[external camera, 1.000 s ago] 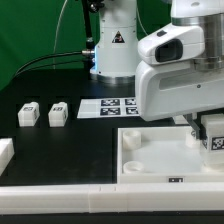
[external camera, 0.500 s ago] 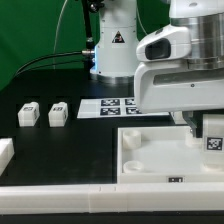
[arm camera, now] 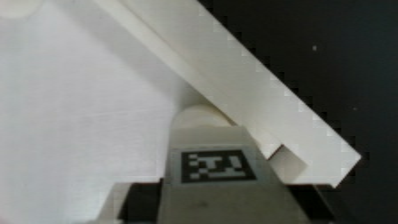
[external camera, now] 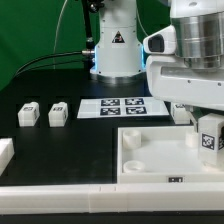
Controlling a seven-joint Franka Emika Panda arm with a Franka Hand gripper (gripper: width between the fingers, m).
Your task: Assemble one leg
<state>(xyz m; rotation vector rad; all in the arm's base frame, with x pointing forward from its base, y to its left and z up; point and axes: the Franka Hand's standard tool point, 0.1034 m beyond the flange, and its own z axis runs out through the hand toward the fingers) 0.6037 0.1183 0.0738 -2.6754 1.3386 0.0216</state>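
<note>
My gripper (external camera: 207, 128) is shut on a leg (external camera: 209, 138), a small white block whose marker tag faces the camera. It holds the leg upright over the right end of the white panel (external camera: 150, 160), close to the near right corner socket. In the wrist view the leg (arm camera: 217, 150) fills the space between my dark fingers (arm camera: 139, 203). It points down at the panel's floor (arm camera: 80, 110), beside the raised rim (arm camera: 249, 80). Whether the leg touches the panel cannot be told. Two more legs (external camera: 29, 114) (external camera: 58, 114) lie on the black table at the exterior view's left.
The marker board (external camera: 122, 106) lies flat behind the panel. The robot base (external camera: 113, 50) stands at the back. Another small white block (external camera: 183, 113) sits behind my gripper. A white piece (external camera: 5, 152) lies at the far left and a long white rail (external camera: 60, 195) runs along the front.
My hand has turned in place, uncovering the marker board. The leg stays gripped and has shifted only a little over the panel's right end.
</note>
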